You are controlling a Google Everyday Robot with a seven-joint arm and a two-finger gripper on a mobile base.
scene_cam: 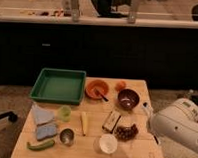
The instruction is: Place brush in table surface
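While arm-hidden, shut gripper beside table surface.

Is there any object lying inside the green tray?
No, the green tray shows only its bare green floor, while the robot's gripper is at the right edge of the table surface, far from it.

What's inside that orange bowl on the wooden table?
A dark-handled utensil leans in the round orange bowl, its handle sticking out past the rim. Its working end is hidden inside. The shut gripper hovers at the pale wooden table's right edge.
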